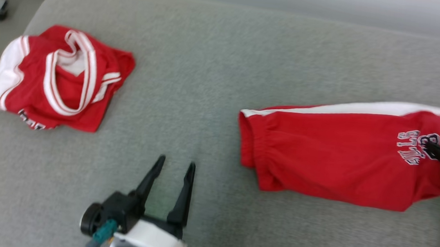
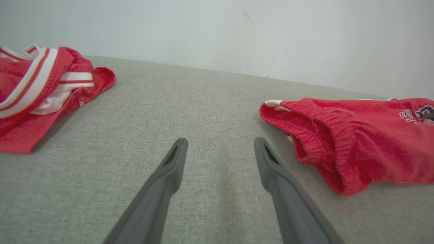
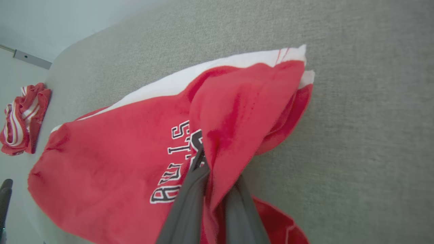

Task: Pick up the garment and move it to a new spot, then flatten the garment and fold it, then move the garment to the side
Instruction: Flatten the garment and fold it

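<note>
From the head, the red shorts (image 1: 339,156) lay on the right side of the grey cushion (image 1: 215,80). The right hand (image 1: 432,148) was at the right edge, and its tip touched the shorts by the white letters. The left hand (image 1: 176,161) was low in the middle, wide open and holding nothing, well apart from the shorts. A red and white shirt (image 1: 59,75) lay bunched up far to the left.

From the left wrist, the two fingers stood far apart over bare cushion. The stretchy top end of the shorts lay just to their right.

From the right wrist, the fingers were pinched tight on a fold of the shorts beside the letters. That fold stood up off the cushion.
</note>
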### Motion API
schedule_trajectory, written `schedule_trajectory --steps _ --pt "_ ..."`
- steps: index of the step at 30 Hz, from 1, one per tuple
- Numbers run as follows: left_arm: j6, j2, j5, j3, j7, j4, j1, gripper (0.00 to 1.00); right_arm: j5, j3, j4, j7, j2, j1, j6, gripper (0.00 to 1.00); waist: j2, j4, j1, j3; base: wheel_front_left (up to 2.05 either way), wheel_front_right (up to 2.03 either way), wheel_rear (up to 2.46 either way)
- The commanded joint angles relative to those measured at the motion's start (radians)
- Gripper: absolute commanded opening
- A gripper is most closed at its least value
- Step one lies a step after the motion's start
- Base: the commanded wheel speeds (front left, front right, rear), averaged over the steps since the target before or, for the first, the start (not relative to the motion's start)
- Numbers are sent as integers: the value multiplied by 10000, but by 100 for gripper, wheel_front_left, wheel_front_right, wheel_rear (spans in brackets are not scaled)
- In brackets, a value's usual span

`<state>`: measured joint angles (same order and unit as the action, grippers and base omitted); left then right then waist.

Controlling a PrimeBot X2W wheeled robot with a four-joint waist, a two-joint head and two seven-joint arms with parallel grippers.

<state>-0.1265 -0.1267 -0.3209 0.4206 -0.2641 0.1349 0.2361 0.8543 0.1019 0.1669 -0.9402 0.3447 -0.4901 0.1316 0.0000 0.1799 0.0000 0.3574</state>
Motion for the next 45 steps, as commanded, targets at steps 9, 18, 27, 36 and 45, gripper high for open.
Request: schedule_trajectory --steps 9,18,27,36,45 --pt "415 139 567 -356 -3 -1 -1174 100 -122 1517 163 964 328 1171 -20 0 0 -883 0 -1061 0 0 0" --pt "862 573 689 -274 -3 279 -1196 100 -1436 1412 -112 933 777 725 -21 0 0 -524 0 -995 0 0 0" --pt "1143 721 320 -64 -3 603 -911 100 -1960 -355 -597 -590 480 51 -20 0 0 39 0 -960 0 0 0" --pt "850 744 -310 211 -3 552 -908 100 -2090 -1747 -847 -1217 -10 497 -20 0 0 450 0 -993 0 0 0" --pt "770 745 -337 153 -3 583 -856 100 -1895 -2069 -687 -466 -725 442 -20 100 0 325 0 -1110 0 0 0"
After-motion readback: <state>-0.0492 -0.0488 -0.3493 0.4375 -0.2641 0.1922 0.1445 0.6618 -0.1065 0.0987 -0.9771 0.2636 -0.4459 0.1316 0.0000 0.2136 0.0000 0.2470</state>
